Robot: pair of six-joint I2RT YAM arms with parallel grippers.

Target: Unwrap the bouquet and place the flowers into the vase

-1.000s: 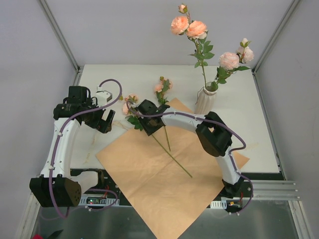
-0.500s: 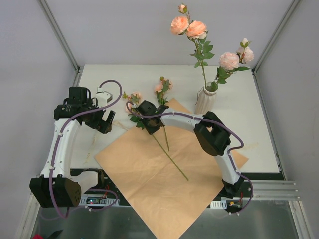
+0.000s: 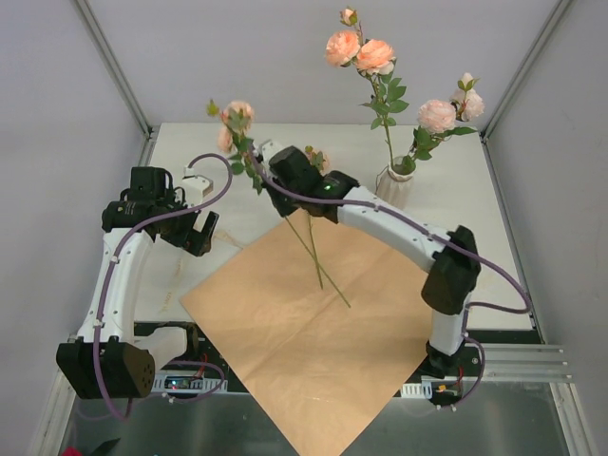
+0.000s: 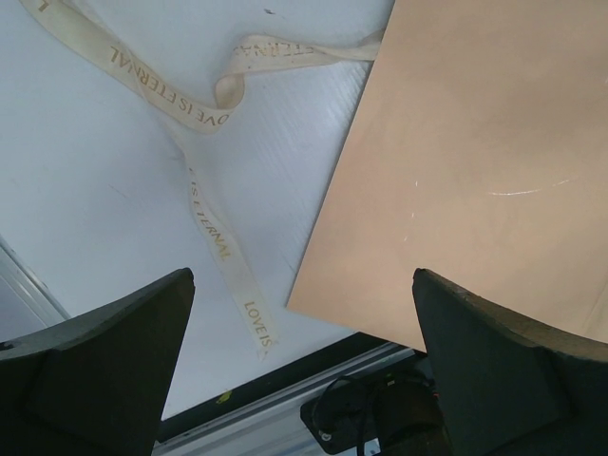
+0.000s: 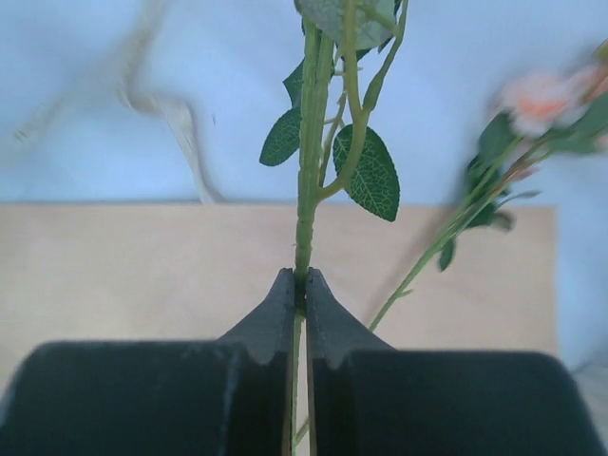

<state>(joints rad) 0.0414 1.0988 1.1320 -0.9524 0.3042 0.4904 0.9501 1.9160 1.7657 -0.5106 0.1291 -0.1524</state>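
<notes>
The bouquet is undone: its tan paper (image 3: 285,332) lies flat and the flowers are loose. My right gripper (image 3: 285,182) (image 5: 300,285) is shut on the green stem (image 5: 306,218) of one rose (image 3: 237,114), held up over the paper's far corner with the stem end hanging down. A second rose (image 3: 318,160) (image 5: 532,100) lies across the paper's far edge. Two roses (image 3: 361,49) stand in the ribbed pale vase (image 3: 394,190) at the back right. My left gripper (image 3: 195,233) (image 4: 304,380) hovers open and empty over the paper's left edge.
A cream printed ribbon (image 4: 199,114) lies loose on the white table (image 3: 190,152) left of the paper (image 4: 475,171). The table's near edge and a black rail (image 4: 285,399) run below the left gripper. Grey walls close the back and sides.
The right gripper closed on the rose stem, then rose and moved toward the back, lifting the rose off the paper. The left arm stayed still.
</notes>
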